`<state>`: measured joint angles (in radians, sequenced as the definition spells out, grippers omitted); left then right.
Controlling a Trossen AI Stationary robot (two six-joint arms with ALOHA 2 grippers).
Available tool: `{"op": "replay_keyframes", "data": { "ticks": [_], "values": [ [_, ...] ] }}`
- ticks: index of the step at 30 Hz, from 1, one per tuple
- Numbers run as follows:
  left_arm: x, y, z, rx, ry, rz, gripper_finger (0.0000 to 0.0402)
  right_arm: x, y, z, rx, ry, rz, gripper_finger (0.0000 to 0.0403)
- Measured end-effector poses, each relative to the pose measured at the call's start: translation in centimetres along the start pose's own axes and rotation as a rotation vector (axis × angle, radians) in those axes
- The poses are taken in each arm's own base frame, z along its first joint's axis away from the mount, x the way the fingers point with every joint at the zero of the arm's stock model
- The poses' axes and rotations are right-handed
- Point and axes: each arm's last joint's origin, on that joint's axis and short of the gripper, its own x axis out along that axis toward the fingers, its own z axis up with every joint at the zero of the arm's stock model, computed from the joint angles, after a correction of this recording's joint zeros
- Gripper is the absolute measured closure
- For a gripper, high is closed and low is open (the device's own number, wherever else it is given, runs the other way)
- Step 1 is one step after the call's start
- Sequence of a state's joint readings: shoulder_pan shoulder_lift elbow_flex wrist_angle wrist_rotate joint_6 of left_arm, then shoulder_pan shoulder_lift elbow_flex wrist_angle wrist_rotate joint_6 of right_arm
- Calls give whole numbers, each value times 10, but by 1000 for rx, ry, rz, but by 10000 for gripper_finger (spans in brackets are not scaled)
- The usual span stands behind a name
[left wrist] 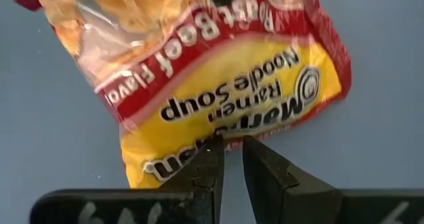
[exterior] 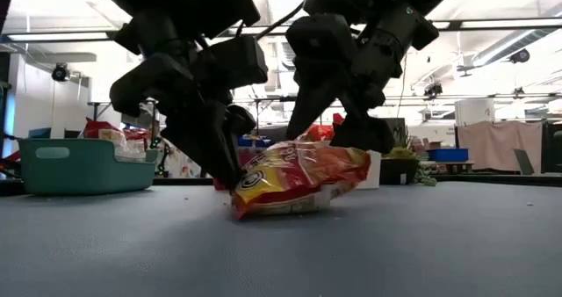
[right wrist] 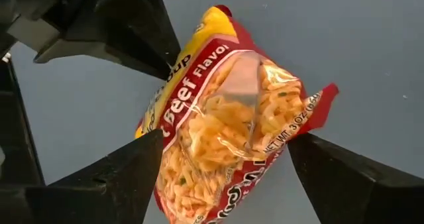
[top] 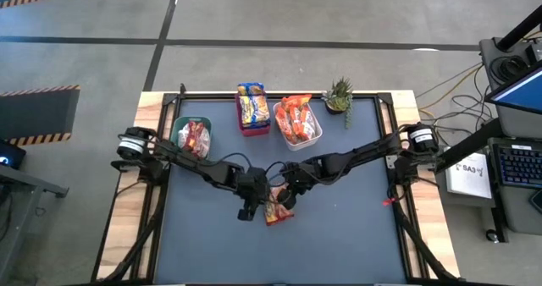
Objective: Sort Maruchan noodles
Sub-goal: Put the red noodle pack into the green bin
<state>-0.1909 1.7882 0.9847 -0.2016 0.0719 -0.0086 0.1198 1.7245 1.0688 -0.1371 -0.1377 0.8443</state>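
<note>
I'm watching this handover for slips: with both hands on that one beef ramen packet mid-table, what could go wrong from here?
1. The left hand pinches only the edge of the Roast Beef ramen packet, so the thin wrapper could slide out or tear when lifted.
2. The right hand stands open around the packet's other end; rising carelessly, its fingers may snag it.
3. Both hands crowd one spot and could collide.

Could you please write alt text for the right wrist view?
A red-and-yellow beef ramen packet lies on the dark tabletop between the right gripper's open fingers. The left gripper pinches the packet's far end.
</note>
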Motion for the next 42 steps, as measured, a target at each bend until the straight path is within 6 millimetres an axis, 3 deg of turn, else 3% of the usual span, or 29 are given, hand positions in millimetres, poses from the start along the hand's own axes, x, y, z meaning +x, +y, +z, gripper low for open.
{"op": "replay_keyframes", "data": {
  "ticks": [12, 32, 42],
  "values": [
    [1, 0, -1, -38, 17, -2, 364, 5, -6, -5, -21, -31, 100, 144],
    [1, 0, -3, -39, 25, 0, 364, 5, -11, -2, -49, -47, 95, 335],
    [-17, 0, -4, -68, 58, 48, 364, 4, -9, -1, -65, -60, 104, 356]
  ]
}}
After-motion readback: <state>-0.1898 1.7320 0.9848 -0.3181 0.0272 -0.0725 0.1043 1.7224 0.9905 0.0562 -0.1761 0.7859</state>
